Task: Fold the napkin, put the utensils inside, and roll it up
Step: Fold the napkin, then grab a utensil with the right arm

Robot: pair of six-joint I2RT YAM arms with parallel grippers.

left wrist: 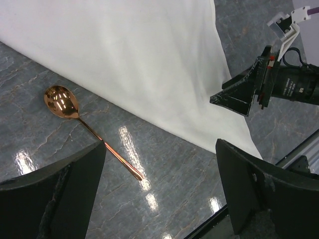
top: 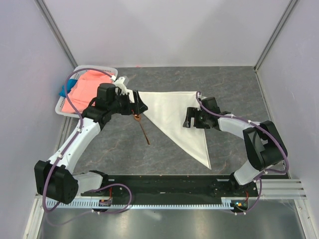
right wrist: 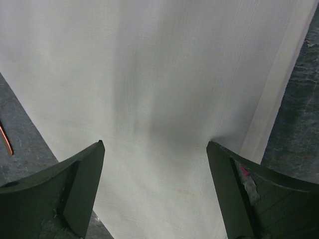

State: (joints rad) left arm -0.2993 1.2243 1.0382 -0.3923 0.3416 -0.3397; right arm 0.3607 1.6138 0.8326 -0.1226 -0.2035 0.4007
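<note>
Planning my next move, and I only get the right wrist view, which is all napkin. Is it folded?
Observer: Yes, the napkin lies folded into a triangle.
Operator: Where's the spoon?
Observer: The spoon lies on the table just off the napkin's left edge, not on the cloth.
Operator: And the left hand?
Observer: The left hand hangs open over the spoon, holding nothing.

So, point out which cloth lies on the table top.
The off-white napkin, folded into a triangle; the pink cloth and blue cloth sit in the white basket.
</note>
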